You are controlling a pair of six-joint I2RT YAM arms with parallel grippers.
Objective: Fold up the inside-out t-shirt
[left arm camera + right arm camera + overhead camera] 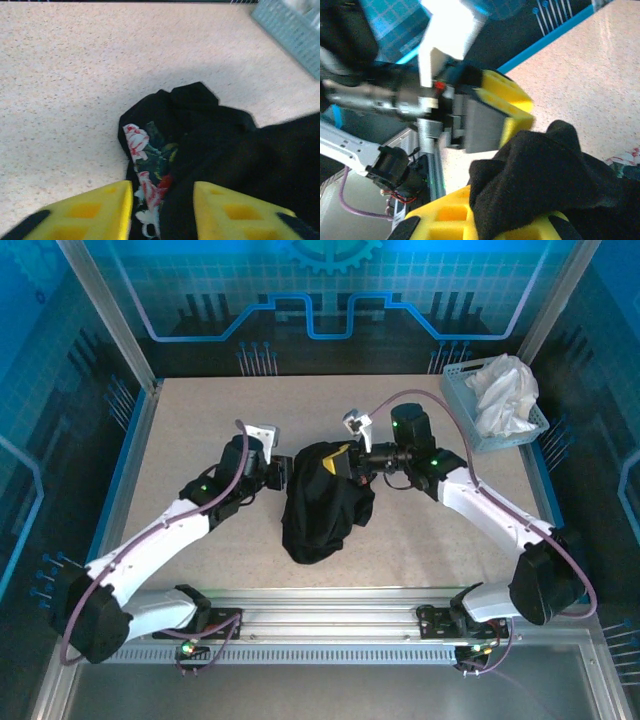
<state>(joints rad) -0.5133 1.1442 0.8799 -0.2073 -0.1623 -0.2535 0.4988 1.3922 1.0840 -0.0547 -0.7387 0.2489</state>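
Note:
The inside-out t-shirt (325, 505) hangs in a black bunch from my right gripper over the middle of the table. Its white, red and yellow print (145, 170) shows on a fold in the left wrist view. My left gripper (288, 475) is at the t-shirt's upper left edge. Its yellow fingers (105, 210) stand apart, with the printed fold and black cloth (240, 150) lying between them. My right gripper (345, 462) is at the t-shirt's top, shut on a wad of the black t-shirt (540, 170), which bulges out over its yellow fingers (445, 217).
A pale blue basket (470, 425) holding a white cloth garment (505, 390) stands at the back right; its corner (290, 30) shows in the left wrist view. Bare speckled tabletop (200, 420) shows around the t-shirt. A metal rail (330, 605) runs along the near edge.

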